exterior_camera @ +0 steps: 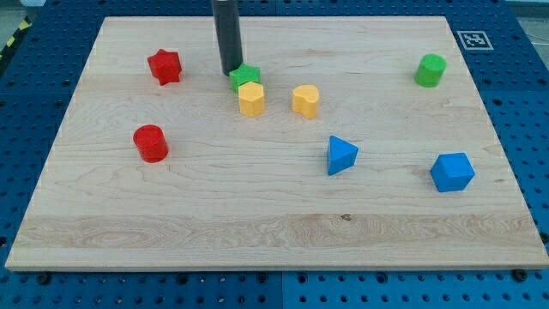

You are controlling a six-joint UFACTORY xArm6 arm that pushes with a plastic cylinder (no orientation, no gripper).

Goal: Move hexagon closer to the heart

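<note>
Currently the tip [232, 72] sits far-left of the yellow hexagon [251, 99], touching or just beside the green block [245, 76] that rests against the hexagon's far side. The yellow heart [305, 100] lies near, to the right. The approach seems under way; next the tip needs the hexagon's left side, to push rightward. No jaws exist: a bare rod holds nothing on the table [257, 215]

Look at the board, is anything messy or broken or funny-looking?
Nothing looks broken, tipped or spilled. The only crowded spot is near the view's top: my tip sits right against the green block, which touches the yellow hexagon. The yellow heart sits apart, to the hexagon's right. The other blocks lie scattered, each alone.
</note>
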